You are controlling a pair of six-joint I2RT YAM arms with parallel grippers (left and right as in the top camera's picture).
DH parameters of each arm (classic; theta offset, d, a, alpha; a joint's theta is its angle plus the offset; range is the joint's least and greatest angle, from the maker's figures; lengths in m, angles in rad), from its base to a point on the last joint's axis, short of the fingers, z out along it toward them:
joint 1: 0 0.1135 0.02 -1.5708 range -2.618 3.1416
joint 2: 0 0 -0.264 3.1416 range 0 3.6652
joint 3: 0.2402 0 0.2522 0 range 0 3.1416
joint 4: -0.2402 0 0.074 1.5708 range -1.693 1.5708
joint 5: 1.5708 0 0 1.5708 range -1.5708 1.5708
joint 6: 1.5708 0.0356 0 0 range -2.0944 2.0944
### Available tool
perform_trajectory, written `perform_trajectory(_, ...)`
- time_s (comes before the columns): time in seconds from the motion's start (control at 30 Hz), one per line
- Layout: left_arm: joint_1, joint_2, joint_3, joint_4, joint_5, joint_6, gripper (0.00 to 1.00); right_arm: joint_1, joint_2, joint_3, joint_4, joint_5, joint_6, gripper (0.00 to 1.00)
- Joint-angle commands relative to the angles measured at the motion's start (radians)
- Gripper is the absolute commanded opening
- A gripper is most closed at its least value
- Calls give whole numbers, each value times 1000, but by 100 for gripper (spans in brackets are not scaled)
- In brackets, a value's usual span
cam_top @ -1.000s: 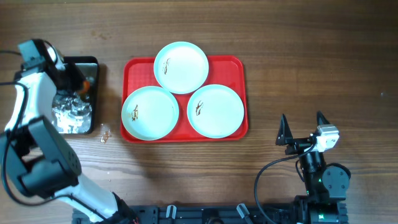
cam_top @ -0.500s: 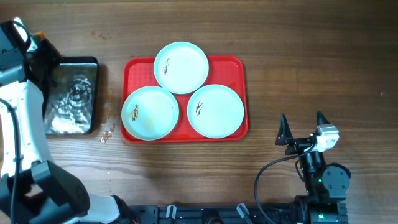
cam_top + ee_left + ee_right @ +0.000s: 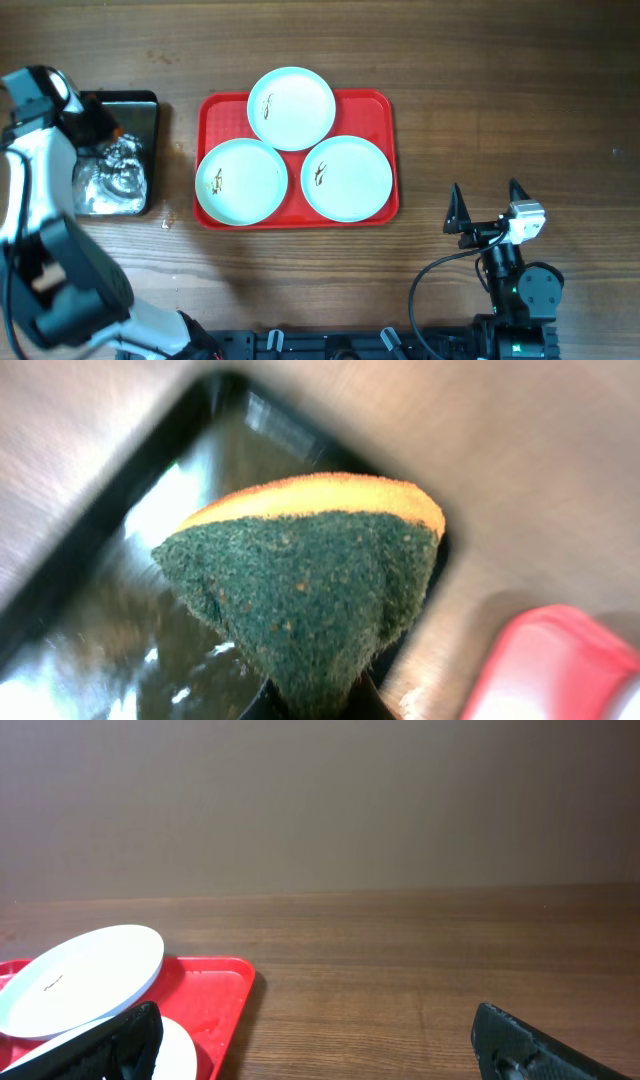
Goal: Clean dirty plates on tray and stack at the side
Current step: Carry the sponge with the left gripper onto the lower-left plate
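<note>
From overhead I judge the job barely begun: all three plates sit on the red tray in the middle of the frame, the upper plate, the lower left plate and the lower right plate, each face up and each showing a small brown smear. None is stacked on the bench beside the tray, so every plate is left to wipe and stack. The tray lies flat with its long axis running left to right across the frame. The plates are round, so they have no axis to speak of. My left gripper hangs over the black pan at the left edge, which holds something wet and glinting. My right gripper is parked at the lower right, well apart from the tray, with its jaws spread wide and nothing in them. In the left wrist view that gripper is pinched on a sponge, green scouring face toward the camera, yellow backing along its upper edge, the wedge narrowing down into the jaws at the bottom of the frame. The wet pan lies beneath it, and a corner of the tray shows at the lower right. In the right wrist view the two fingers stand far apart in the bottom corners, and the tray with its plates shows at the lower left, untouched.
</note>
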Motion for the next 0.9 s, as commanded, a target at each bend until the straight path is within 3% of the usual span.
perform_trajectory(0.0, 2, -71, 32, 12, 23, 19, 4, -2, -9, -1, 3, 8, -17, 100)
perform_trajectory(0.1, 3, -13, -7, 16, -56, 19, 5, -2, -9, -1, 3, 8, -18, 100)
perform_trajectory(0.13, 3, 16, -25, 25, -92, 19, 13, -2, -9, -1, 3, 8, -17, 100)
perform_trajectory(0.17, 4, 46, -39, 26, -132, 20, 13, -2, -9, -1, 3, 8, -18, 100)
perform_trajectory(0.2, 5, 92, -44, 6, -207, 19, 4, -2, -9, -1, 3, 8, -17, 100)
perform_trajectory(0.3, 9, 114, -42, -20, -288, 19, 4, -2, -9, -1, 3, 8, -17, 100)
perform_trajectory(0.47, 0, -28, 19, -33, -224, 19, 4, -2, -9, -1, 3, 8, -17, 100)
perform_trajectory(0.63, -6, -217, 36, 44, 84, 19, 4, -2, -9, -1, 3, 8, -17, 100)
perform_trajectory(0.87, -5, -126, -36, -31, -141, 19, 4, -2, -9, -1, 3, 8, -17, 100)
